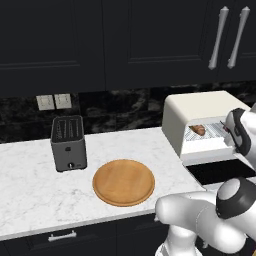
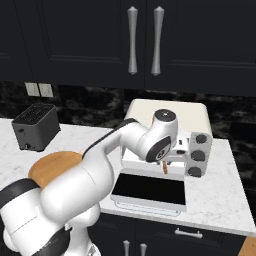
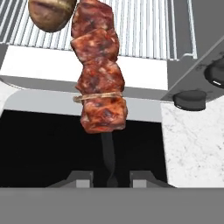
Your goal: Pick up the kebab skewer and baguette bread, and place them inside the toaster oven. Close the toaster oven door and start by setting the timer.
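Closed on the bare end of the skewer stick, the gripper [image 3: 106, 178] holds the kebab skewer [image 3: 98, 70] straight out ahead of it; one finger [image 3: 79, 178] shows pale beside the thin dark stick. Four reddish-brown meat chunks run up the stick, the farthest of them reaching over the wire rack [image 3: 144, 26] inside the toaster oven [image 2: 167, 114].

Baguette bread [image 3: 51, 14] already lies on that rack, just beside the skewer's far end — whether the two touch cannot be told. The toaster oven door [image 2: 149, 189] hangs open and flat below the hand, dark glass up.

Judgement: the step in hand is setting the skewer on the rack. To do it well, the meat should go further in, clear of the front lip, and lie level beside the bread rather than on it; letting go while most of the chunks hang over the door would likely let it tip out. After that, the door must be shut and the timer set on one of the dark knobs [image 2: 198, 155] at the oven's right.

Surroundings: white marble counter [image 1: 30, 175], a round wooden plate [image 1: 123, 182] bare near its front edge, a grey slot toaster [image 1: 68, 143] to its left, black stone backsplash with two wall sockets [image 1: 54, 101], dark cabinets [image 1: 150, 40] with silver handles above.
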Available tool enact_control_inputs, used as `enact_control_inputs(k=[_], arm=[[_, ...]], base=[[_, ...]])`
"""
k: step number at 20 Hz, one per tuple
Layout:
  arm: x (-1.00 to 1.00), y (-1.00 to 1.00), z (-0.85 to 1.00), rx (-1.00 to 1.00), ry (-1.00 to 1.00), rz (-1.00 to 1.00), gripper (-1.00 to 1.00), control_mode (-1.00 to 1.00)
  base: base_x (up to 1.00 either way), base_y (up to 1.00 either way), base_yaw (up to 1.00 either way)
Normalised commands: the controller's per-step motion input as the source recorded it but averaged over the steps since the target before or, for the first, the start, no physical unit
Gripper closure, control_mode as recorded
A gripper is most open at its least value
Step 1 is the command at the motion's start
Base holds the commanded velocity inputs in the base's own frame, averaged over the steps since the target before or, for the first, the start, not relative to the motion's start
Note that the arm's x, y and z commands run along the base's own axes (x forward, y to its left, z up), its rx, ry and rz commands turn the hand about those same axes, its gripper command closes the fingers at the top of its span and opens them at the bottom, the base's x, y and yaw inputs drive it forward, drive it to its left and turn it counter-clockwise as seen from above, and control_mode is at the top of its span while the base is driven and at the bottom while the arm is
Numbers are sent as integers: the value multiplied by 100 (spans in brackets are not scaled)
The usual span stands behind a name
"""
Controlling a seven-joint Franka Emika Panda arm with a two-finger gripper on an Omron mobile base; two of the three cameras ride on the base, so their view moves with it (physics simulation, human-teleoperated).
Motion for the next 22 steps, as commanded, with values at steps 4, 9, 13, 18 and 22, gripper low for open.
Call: enact_control_inputs(k=[4, 9, 13, 18, 22], arm=[[24, 0, 0, 0, -1, 0, 100, -100], [37, 4, -13, 0, -1, 0, 100, -100], [48, 11, -21, 0, 0, 0, 100, -100], [43, 11, -31, 0, 0, 0, 100, -100], [38, 0, -1, 0, -2, 0, 100, -100]], base=[[0, 0, 0], [0, 0, 0], [0, 0, 0], [0, 0, 0], [0, 0, 0]])
